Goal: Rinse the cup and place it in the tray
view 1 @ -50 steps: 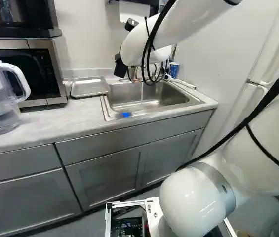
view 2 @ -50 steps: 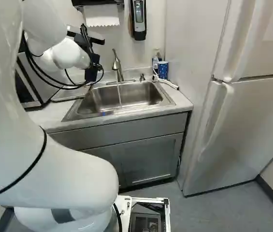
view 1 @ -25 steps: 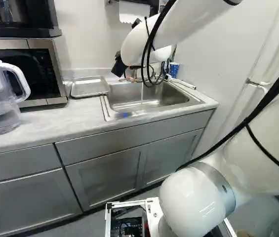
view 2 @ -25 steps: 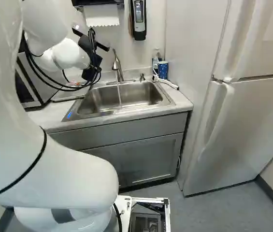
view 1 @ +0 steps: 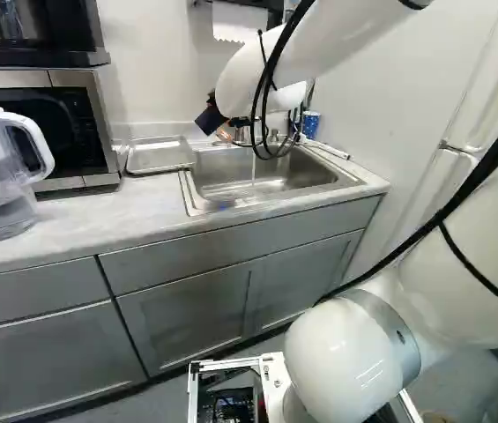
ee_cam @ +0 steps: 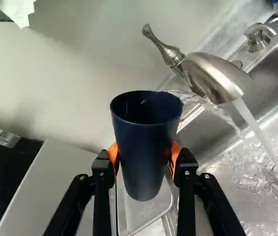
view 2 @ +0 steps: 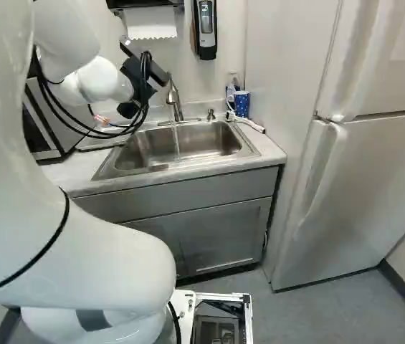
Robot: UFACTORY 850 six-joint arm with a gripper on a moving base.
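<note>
Wrist view showed the dark blue, tapering cup [ee_cam: 143, 132] gripped between both orange pads of the black two-fingered gripper [ee_cam: 144, 153]. Its long axis crossed the line from pad to pad, and its mouth was turned away from the finger bases. Just beside the rim was the brushed-metal faucet [ee_cam: 212, 76]; a clear spill of water ran off by the rim, and the main stream [ee_cam: 257, 129] missed the cup. The shallow metal tray [ee_cam: 141, 214] lay beyond the cup's closed end, on the side away from that stream.

Left base view put the tray on the counter between the stainless sink [view 1: 192, 196] and the microwave [view 1: 50, 132], left of the white arm's wrist. The next move, I judged, called for a swing that way, with the cup turned for setting down.

Right base view had the arm covering much of the tray, its wrist near the faucet; leftover water could have dripped on the way.
</note>
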